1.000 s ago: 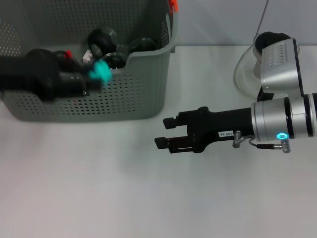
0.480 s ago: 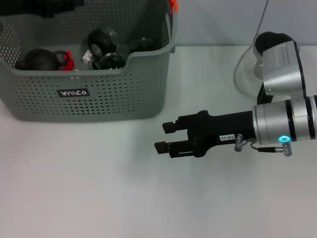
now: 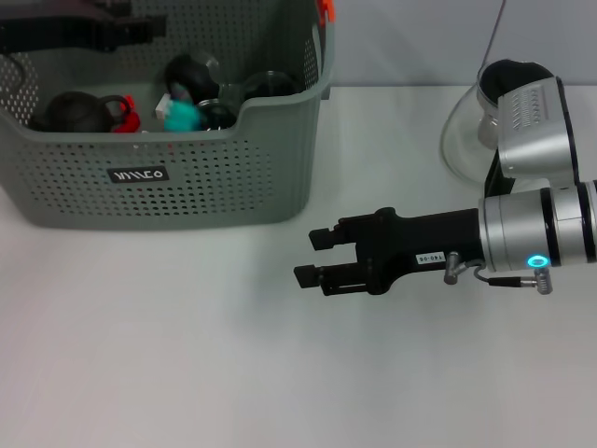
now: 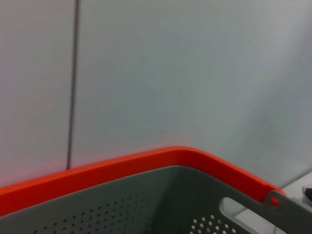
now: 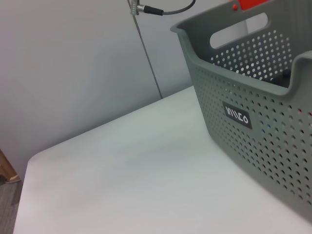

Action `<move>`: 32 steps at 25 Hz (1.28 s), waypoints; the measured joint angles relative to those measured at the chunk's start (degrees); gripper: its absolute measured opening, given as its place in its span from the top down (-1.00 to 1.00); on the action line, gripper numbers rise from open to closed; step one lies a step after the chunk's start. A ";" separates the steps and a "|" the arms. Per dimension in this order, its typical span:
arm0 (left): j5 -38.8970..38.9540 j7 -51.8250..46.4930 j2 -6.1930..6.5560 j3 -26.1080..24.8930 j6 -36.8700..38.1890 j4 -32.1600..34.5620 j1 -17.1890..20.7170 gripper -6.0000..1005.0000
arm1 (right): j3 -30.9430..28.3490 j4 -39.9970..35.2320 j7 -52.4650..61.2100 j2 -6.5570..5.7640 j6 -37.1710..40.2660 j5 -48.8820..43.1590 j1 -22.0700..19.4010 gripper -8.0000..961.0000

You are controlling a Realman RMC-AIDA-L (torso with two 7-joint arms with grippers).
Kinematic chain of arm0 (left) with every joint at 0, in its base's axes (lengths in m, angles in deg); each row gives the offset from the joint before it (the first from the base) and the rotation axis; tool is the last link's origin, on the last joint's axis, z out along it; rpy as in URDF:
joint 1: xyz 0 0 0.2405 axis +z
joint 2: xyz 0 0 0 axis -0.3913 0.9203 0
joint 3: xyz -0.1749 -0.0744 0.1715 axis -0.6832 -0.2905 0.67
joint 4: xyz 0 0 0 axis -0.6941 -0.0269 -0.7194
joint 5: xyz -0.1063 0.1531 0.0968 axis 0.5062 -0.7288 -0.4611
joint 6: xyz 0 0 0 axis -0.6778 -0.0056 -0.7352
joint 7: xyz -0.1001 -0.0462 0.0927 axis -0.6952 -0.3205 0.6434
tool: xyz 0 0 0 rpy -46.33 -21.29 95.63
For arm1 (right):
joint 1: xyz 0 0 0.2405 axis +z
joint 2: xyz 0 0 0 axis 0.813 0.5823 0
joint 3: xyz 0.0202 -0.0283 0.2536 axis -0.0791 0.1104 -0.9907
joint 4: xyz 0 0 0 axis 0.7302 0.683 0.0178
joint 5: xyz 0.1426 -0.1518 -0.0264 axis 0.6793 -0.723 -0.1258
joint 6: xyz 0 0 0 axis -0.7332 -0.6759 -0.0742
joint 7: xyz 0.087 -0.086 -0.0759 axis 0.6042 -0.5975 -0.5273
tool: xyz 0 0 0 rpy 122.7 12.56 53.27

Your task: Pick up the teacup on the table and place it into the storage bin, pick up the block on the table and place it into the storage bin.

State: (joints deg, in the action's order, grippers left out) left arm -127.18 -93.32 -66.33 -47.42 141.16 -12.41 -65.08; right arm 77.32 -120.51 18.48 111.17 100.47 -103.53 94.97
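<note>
storage bin (image 3: 224, 177): looking like matt grey-green perforated plastic
table (image 3: 187, 355): showing smooth matt white
right gripper (image 3: 315, 259): appearing matt black
right arm (image 3: 536, 233): gleaming like brushed metal

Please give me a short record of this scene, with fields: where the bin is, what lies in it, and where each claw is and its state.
bin: grey-green bin on the white table, on the robot's left side
contents: teal block, dark teapot, other dark round items
left claw: at the far rim of the bin, above it; holds nothing that shows
right claw: low over the table right of the bin, open, empty
table: no teacup or block on it in view
</note>
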 joint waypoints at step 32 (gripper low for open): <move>2.58 26.11 -7.07 -8.85 35.15 2.13 21.18 -0.90 | -3.40 -0.78 -11.36 1.07 5.43 0.04 1.29 -0.39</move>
State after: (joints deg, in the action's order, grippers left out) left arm -124.59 -67.20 -73.40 -56.27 176.31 -10.28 -43.90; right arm 73.92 -121.29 7.12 112.24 105.90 -103.49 96.27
